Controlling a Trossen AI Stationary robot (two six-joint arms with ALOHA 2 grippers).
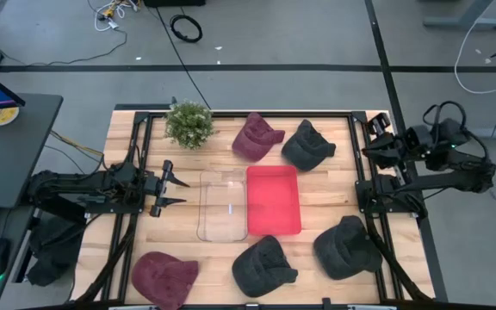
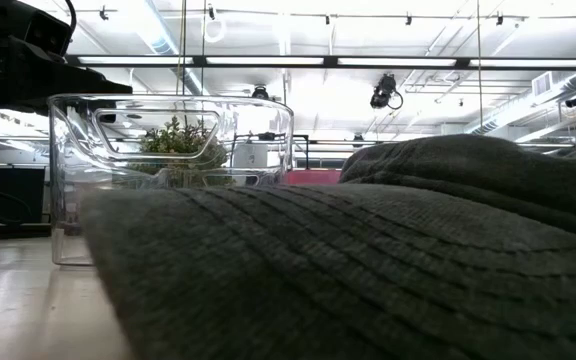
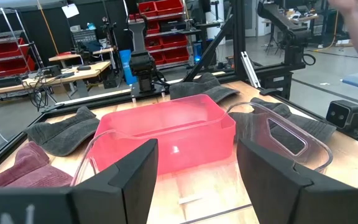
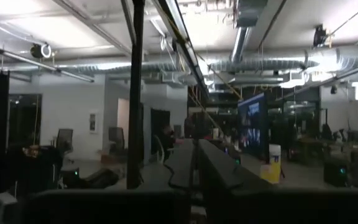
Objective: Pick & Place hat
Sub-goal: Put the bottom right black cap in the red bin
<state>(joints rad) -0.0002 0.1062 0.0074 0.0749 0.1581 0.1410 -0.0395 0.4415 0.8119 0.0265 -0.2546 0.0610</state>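
Observation:
Several hats lie flat on the table. In the high view there are a maroon hat [image 1: 257,136] and a dark grey hat [image 1: 308,145] at the far side, and a maroon hat [image 1: 164,277] and two dark grey hats [image 1: 265,265] [image 1: 345,247] at the near edge. A red bin [image 1: 273,200] and a clear bin [image 1: 222,205] stand side by side in the middle. My left gripper [image 1: 177,190] [image 3: 194,180] is open, left of the clear bin, pointing at it. My right gripper [image 1: 375,148] [image 4: 194,168] is shut, folded back at the table's right far corner.
A potted plant [image 1: 189,123] stands at the far edge, left of the maroon hat. A black frame [image 1: 140,138] rims the table. In the low view a dark grey hat [image 2: 368,260] fills the foreground, with the clear bin [image 2: 168,170] behind it. Bare wood shows between the left gripper and the clear bin.

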